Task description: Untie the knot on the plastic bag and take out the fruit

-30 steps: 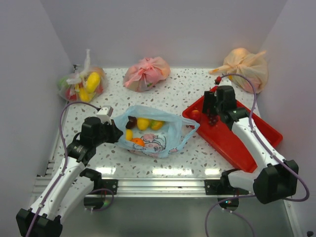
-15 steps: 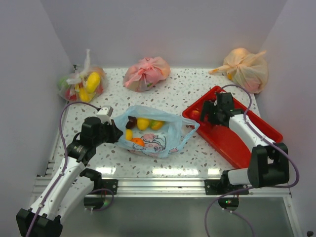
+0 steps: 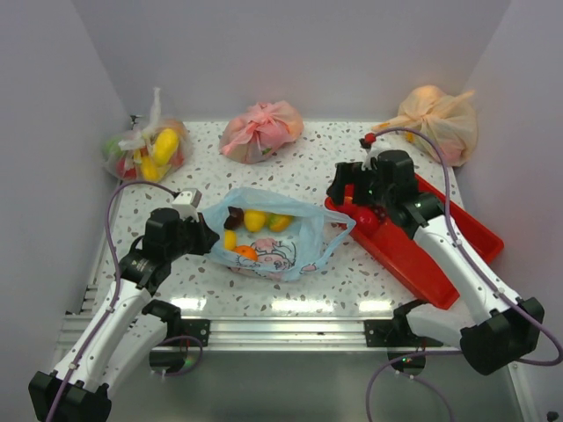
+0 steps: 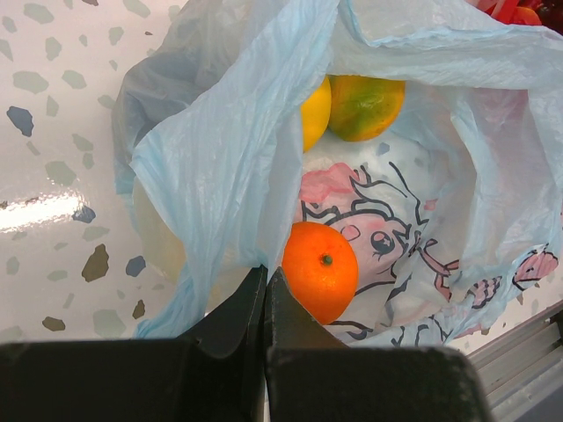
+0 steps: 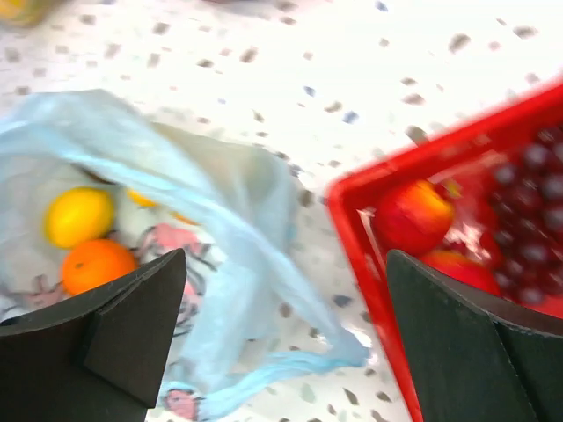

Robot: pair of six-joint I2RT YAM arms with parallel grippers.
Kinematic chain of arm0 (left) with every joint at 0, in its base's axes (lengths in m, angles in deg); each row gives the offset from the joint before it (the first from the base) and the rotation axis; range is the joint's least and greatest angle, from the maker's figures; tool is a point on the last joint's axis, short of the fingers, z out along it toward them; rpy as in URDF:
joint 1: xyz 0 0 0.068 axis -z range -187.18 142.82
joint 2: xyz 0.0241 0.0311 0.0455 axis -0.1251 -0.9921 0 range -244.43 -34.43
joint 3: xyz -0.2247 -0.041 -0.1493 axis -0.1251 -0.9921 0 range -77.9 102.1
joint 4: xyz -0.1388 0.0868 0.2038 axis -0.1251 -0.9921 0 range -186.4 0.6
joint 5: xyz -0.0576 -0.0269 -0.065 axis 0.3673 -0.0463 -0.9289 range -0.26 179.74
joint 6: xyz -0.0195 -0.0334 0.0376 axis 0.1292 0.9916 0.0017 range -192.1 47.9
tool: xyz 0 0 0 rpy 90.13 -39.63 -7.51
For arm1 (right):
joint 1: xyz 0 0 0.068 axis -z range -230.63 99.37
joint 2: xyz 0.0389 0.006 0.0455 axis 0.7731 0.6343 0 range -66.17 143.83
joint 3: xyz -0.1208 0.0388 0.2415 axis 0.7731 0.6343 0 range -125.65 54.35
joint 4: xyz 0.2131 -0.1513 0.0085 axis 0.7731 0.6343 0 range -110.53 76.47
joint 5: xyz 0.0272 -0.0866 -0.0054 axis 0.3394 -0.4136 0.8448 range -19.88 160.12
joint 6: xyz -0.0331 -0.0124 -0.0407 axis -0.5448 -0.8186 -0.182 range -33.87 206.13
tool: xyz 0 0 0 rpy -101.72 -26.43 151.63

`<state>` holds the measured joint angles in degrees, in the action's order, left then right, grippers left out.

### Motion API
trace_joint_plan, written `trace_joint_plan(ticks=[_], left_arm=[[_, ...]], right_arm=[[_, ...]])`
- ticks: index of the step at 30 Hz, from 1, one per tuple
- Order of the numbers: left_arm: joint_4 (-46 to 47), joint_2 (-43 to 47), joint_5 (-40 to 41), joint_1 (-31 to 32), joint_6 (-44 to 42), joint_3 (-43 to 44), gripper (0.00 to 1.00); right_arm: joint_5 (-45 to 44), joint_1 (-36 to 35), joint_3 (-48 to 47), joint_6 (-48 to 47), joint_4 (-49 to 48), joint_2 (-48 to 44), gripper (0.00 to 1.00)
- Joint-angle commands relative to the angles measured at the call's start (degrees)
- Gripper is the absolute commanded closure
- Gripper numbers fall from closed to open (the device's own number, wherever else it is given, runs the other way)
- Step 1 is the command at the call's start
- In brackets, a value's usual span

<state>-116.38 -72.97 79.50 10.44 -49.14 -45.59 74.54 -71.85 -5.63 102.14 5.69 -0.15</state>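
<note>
The light blue plastic bag [image 3: 273, 237] lies open mid-table; no knot shows, and its handle loop [image 3: 339, 233] hangs loose towards the tray. Inside are an orange [image 4: 320, 271], a lemon [image 3: 255, 220], a mango [image 4: 365, 105] and a dark purple fruit [image 3: 234, 216]. My left gripper [image 4: 265, 274] is shut on the bag's left rim [image 4: 220, 132] and holds it up. My right gripper [image 5: 286, 255] is open and empty, hovering above the bag's right side [image 5: 202, 202] and the tray's left end. The red tray [image 3: 413, 255] holds two red fruits [image 5: 413, 215] and dark grapes [image 5: 528, 211].
A clear bag with yellow fruit [image 3: 145, 149] sits at the back left, a pink knotted bag [image 3: 261, 130] at the back centre, an orange knotted bag [image 3: 435, 119] at the back right. Walls close in on three sides.
My right arm has swung left from over the tray's middle to the tray's left end, above the bag's handle, with its jaws open. The left arm and the bag have not moved.
</note>
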Motion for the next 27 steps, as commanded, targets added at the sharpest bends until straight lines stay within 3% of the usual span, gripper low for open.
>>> trace_joint_plan(ticks=[1,11,19,27], left_arm=[[2.81,0.66,-0.04,-0.49,-0.28,-0.15,1.00],[2.81,1.45,0.04,-0.49,-0.20,-0.24,1.00],[2.90,1.81,-0.13,-0.40,-0.20,-0.24,1.00],[2.99,1.89,-0.22,-0.40,-0.20,-0.32,1.00]], right_arm=[[3.57,-4.70,-3.20,-0.99,-2.39,-1.33,0.01],[2.78,-27.45,-7.51,4.46,-8.19,13.16,0.02],[3.83,-35.55,-11.81,9.13,-13.73,30.81,0.01],[3.57,-38.03,-15.16,9.22,-15.76,41.20,0.01]])
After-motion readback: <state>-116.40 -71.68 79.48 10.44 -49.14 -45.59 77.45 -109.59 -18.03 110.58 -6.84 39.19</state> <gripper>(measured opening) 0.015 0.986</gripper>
